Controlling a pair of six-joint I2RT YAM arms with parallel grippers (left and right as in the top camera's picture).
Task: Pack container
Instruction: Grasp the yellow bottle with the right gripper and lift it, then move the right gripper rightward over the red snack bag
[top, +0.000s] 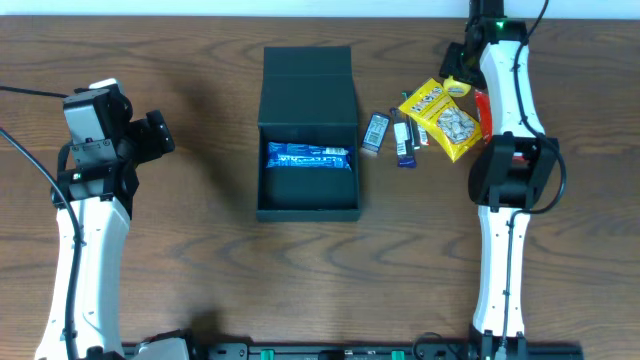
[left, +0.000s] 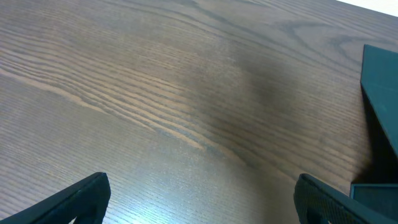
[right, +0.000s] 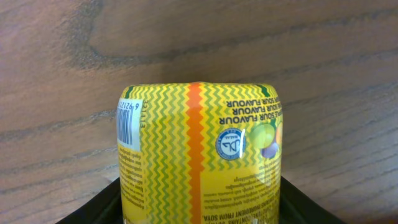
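Right wrist: right gripper (right: 199, 208) straddles yellow cylinder (right: 199, 149), clamp unconfirmed; slick wrapper may slip free before reaching container (top: 308, 82) to gripper's left.

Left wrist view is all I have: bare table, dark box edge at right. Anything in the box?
Observer: Yes. Overhead shows one blue packet lying inside the open container.
Operator: Where's the right gripper?
Observer: The right gripper is at the loose snacks to the right of the container, with a yellow cylinder between its fingers.
Operator: Gripped?
Observer: Cannot tell. The jaws flank the cylinder, but no view shows contact.
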